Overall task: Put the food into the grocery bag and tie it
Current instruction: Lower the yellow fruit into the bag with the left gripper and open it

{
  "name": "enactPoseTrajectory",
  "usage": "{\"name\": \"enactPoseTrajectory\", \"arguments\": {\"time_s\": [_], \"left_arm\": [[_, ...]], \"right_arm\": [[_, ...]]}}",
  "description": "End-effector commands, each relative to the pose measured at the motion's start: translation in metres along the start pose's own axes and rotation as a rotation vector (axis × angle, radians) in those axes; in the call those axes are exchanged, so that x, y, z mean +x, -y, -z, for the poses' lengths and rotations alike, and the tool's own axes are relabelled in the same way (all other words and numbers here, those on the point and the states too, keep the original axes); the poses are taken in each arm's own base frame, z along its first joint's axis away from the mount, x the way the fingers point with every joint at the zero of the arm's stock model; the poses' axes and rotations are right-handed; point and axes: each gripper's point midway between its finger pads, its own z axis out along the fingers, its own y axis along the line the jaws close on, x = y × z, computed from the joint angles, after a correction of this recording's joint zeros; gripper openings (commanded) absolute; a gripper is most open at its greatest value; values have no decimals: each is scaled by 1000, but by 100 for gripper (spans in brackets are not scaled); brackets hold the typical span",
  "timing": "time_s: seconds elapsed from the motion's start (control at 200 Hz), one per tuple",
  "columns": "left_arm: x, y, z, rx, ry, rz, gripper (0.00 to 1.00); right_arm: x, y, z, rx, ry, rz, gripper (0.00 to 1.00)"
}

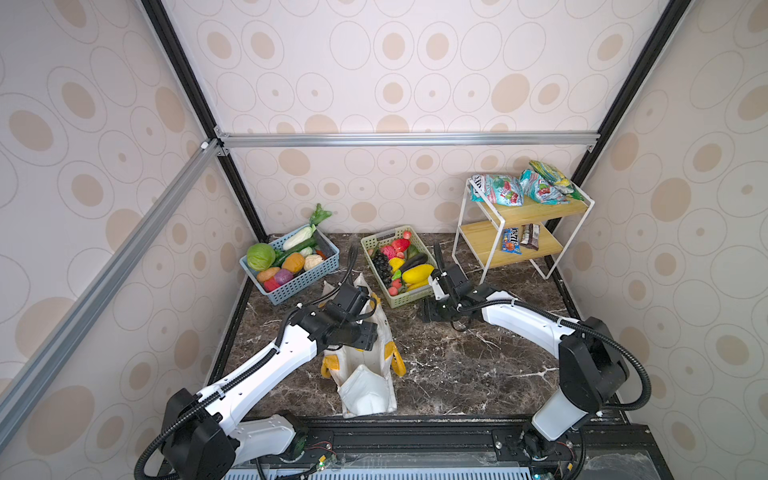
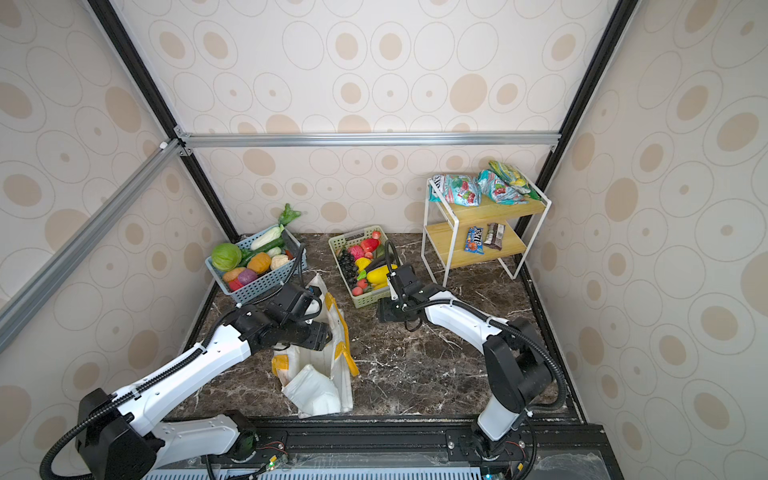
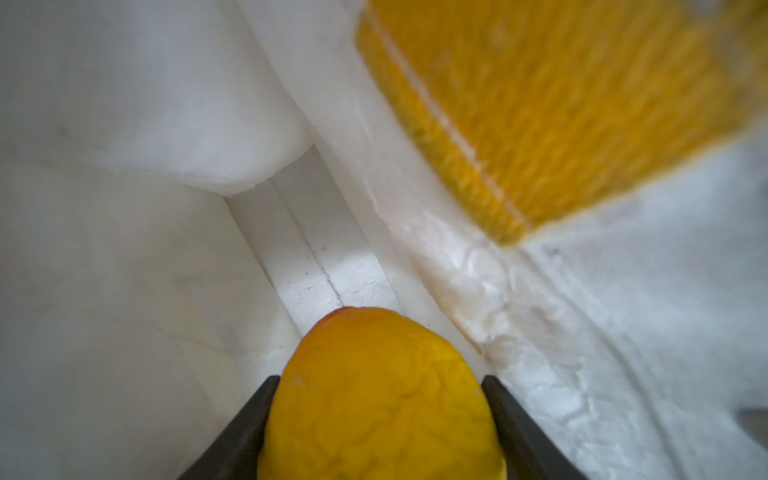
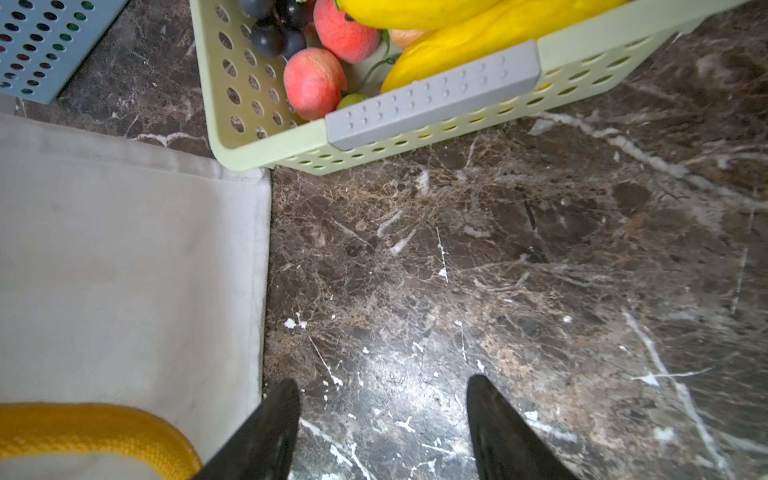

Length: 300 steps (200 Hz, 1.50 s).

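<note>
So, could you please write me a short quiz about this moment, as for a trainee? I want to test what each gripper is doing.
1. True or false: the right gripper is shut on a peach.
2. What does the left gripper hold? A) a purple onion B) a yellow-orange fruit C) a snack packet
3. Fill the gap: in the left wrist view, the held fruit is inside the ____.

Key:
1. False. It is open and empty above the table.
2. B.
3. grocery bag.
</note>
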Motion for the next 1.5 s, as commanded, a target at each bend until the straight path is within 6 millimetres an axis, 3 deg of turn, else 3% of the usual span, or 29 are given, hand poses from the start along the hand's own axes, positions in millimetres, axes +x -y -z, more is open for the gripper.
{"name": "enactPoseTrajectory", "arguments": {"time_s": [0.0,0.25,0.68,1.065,1.365,1.496], "left_arm": [[14,3,2,24,-30,48,49],[31,-9,-21,-40,-108,62,53],[31,-12,-52,-67,-126,118,55],[30,-36,-80,-171,-107,169,57],[-10,-42,-79,-196,89,230,61],[-12,-45,-85,-213,110,250,61]], "right_arm": [[1,0,7,-4,15,-9,67],[0,0,9,-7,23,-17,67],[4,3,14,0,34,-21,67],[8,7,17,8,47,-24,67],[11,9,16,6,48,-34,67],[12,11,18,11,53,-35,67]]}}
